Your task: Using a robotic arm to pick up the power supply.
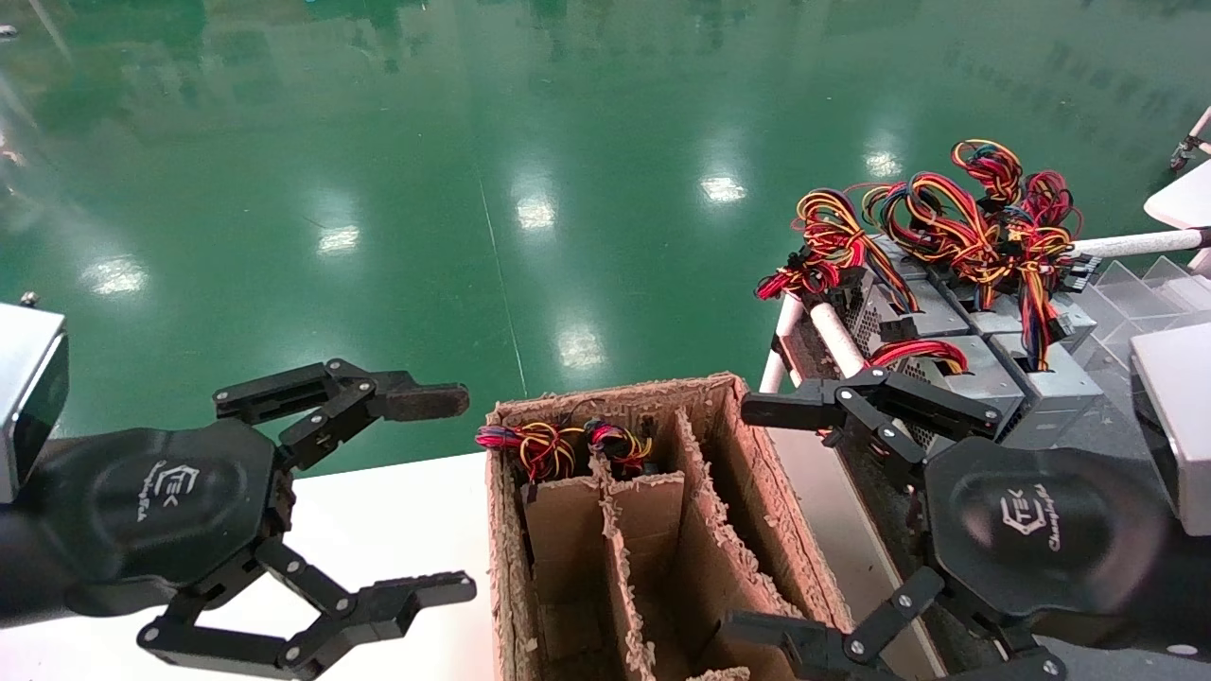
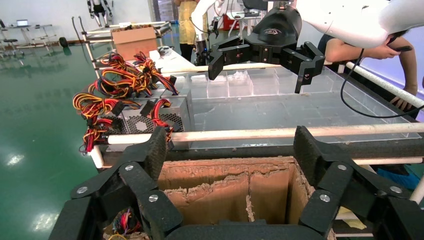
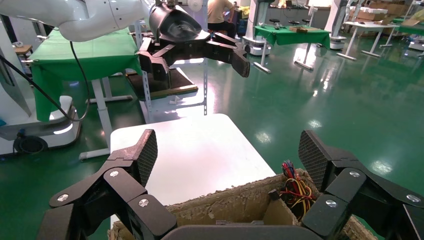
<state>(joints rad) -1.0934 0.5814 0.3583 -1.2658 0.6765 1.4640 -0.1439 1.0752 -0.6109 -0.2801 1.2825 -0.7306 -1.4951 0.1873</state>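
Observation:
Several grey metal power supplies (image 1: pixel 984 376) with bundles of red, yellow, blue and black wires (image 1: pixel 956 218) lie side by side on the rack at the right. They also show in the left wrist view, power supplies (image 2: pixel 150 117). I cannot tell which one the task means. My right gripper (image 1: pixel 738 520) is open and empty. It hangs over the right side of a cardboard box (image 1: pixel 719 397), just short of the nearest unit. My left gripper (image 1: pixel 465 494) is open and empty over the white table (image 1: pixel 378 511), left of the box.
The divided cardboard box holds two wire bundles (image 1: pixel 544 445) in its far left cells. White pipes (image 1: pixel 833 331) frame the rack. Clear plastic trays (image 1: pixel 1126 284) lie beyond the supplies. A person (image 2: pixel 380 50) leans on the rack's far side.

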